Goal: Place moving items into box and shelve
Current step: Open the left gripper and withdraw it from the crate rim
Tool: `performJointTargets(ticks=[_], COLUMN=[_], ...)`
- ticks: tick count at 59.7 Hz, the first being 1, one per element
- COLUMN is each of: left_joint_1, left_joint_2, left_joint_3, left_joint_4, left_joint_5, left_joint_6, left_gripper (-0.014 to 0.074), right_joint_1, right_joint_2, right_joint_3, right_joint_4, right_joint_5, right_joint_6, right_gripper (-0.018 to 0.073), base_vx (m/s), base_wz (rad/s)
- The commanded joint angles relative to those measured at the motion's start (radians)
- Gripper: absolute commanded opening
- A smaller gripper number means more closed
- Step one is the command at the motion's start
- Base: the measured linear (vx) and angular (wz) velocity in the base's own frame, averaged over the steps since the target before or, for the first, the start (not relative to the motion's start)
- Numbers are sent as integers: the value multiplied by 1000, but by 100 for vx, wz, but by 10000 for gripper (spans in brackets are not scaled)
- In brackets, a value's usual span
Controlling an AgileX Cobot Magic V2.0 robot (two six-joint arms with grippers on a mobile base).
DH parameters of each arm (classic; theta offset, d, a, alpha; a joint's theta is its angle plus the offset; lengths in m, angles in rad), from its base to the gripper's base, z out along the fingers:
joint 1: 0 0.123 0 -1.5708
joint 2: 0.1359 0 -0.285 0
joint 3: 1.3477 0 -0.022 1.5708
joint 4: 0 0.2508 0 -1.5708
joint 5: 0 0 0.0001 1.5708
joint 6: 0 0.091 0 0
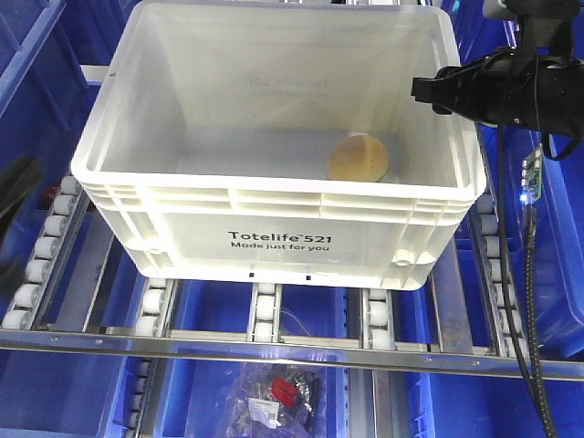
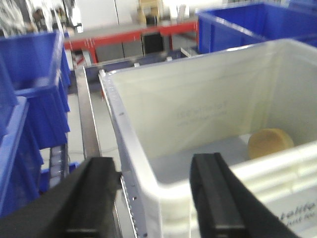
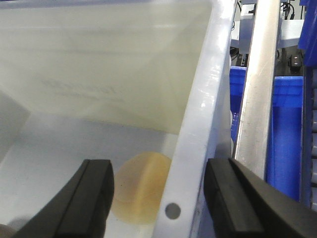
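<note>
- Nearest in the front view, a clear bag [image 1: 272,394] of small dark items is seen in a blue bin below the roller rack [image 1: 265,315].
- A white box [image 1: 274,246] rests on the rollers, its long axis running left to right and its open top facing up; "Totelife 521" is printed on its near wall.
- A round tan item [image 1: 359,158] lies on the box floor toward the right, close to the right wall; which way it points cannot be told.
- In the left wrist view, the left gripper [image 2: 156,198] is spread wide, in the air to the left of the box, with the box's near left corner beyond its fingers [image 2: 91,201]; nothing is clamped.
- In the right wrist view, the right gripper [image 3: 158,203] is likewise spread, straddling the right wall of the box [image 3: 198,129], one finger inside above the tan item [image 3: 141,191] and one outside.
- In the front view, the right arm [image 1: 511,87] is seen over the box's far right corner, with a cable [image 1: 529,301] hanging down beside the rack.
- Blue bins [image 1: 36,55] stand to the left and right of the rack.
- Farthest, in the left wrist view, a red bench [image 2: 129,32] is seen behind the rack.
</note>
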Motion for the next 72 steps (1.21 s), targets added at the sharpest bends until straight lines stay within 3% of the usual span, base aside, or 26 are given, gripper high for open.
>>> performJointTargets(ticks=[1, 13, 24, 28, 35, 72], left_joint_1=[18, 131, 229, 247, 253, 253], left_joint_2=[-127, -400, -524, -554, -549, -549], left_joint_3=[79, 295, 399, 440, 434, 434], left_joint_4=[-9, -9, -11, -42, -69, -61], left_joint_5=[-82, -83, -84, -86, 25, 18], left_joint_6=[-4, -4, -6, -20, -21, -20], left_gripper=[386, 186, -10, -9, -8, -8], right_joint_1=[0, 0, 0, 0, 0, 0], right_joint_2=[-41, -41, -41, -41, -41, -41], right_joint_3=[-35, -35, -35, -35, -33, -33], right_joint_4=[17, 17, 17, 17, 17, 17], right_joint_5=[-40, -40, -40, -40, -39, -25], right_joint_6=[-9, -9, -9, -9, -9, -9], right_gripper=[458, 458, 458, 458, 458, 458], base_vx=[0, 0, 0, 0, 0, 0], base_wz=[0, 0, 0, 0, 0, 0])
